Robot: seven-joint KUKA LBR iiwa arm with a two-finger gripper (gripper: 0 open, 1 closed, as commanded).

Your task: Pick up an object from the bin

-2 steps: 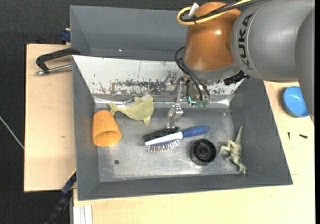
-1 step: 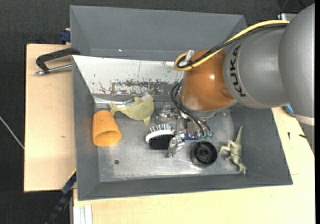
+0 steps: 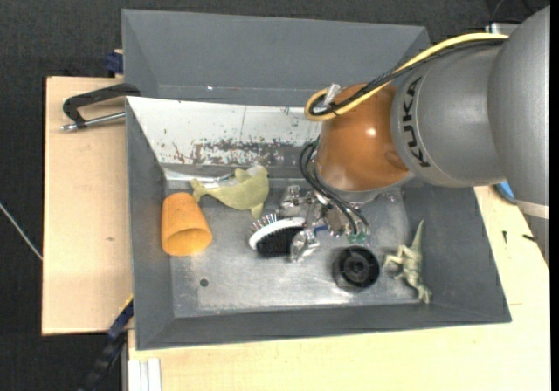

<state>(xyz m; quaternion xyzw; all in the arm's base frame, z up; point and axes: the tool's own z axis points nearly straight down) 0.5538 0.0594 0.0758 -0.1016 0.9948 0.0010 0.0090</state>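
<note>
Black-and-white brush point(image 3: 272, 236): oval dark body with a fringe of white bristles along its upper left edge, lying flat near the middle of the bin point(image 3: 145, 250) floor. No label or writing can be read on it. The gripper point(image 3: 304, 228) stands low over the brush's right end, its metal parts overlapping that end. Whether it is open or closed cannot be told, nor whether it has hold of the brush.

Just right of the gripper and slightly nearer the front wall lies a black round wheel-like part point(image 3: 355, 267). Beyond it, by the right wall, lies a pale green toy lizard point(image 3: 410, 263). A limp yellow-green piece point(image 3: 238, 190) lies just behind the brush. An orange cup point(image 3: 185, 223) lies on its side near the left wall, well apart from the gripper.

Above the gripper sits the wrist's orange cover point(image 3: 358, 145). The grey arm point(image 3: 476, 110) bears the lettering "KUKA", reading along its side.
</note>
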